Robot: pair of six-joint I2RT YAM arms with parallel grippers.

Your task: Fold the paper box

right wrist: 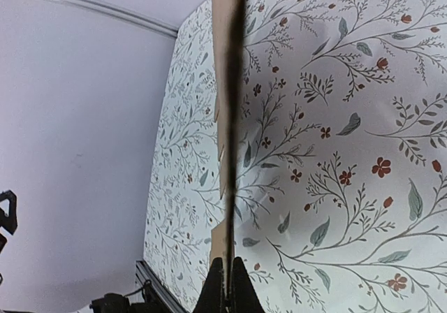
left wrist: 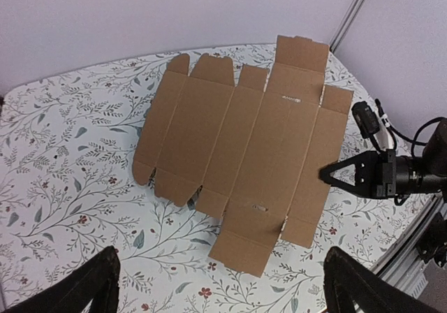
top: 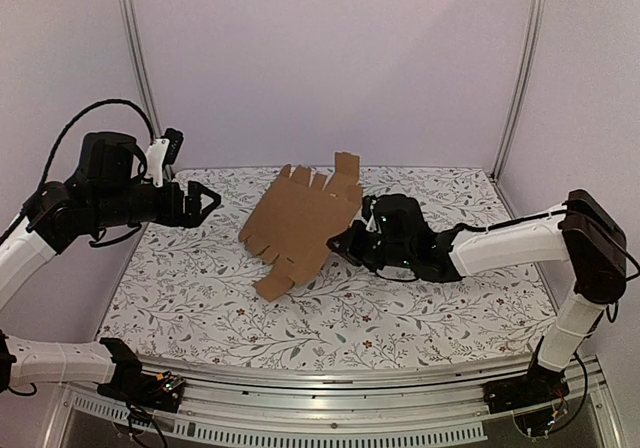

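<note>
The paper box [top: 300,223] is a flat brown die-cut sheet with flaps and tabs, unfolded, in the middle of the floral table. In the left wrist view the paper box [left wrist: 244,145] shows whole from above. My right gripper [top: 345,240] is shut on the sheet's right edge, which is also visible in the left wrist view [left wrist: 332,175]. In the right wrist view the right gripper [right wrist: 227,274] pinches the sheet [right wrist: 222,19], seen edge-on. My left gripper [top: 212,202] is open and empty, held above the table to the left of the sheet.
The floral tablecloth [top: 200,298] covers the table. Pale walls close the back and sides, with metal posts at the back left [top: 135,68] and back right [top: 520,68]. A metal rail [top: 350,388] runs along the near edge.
</note>
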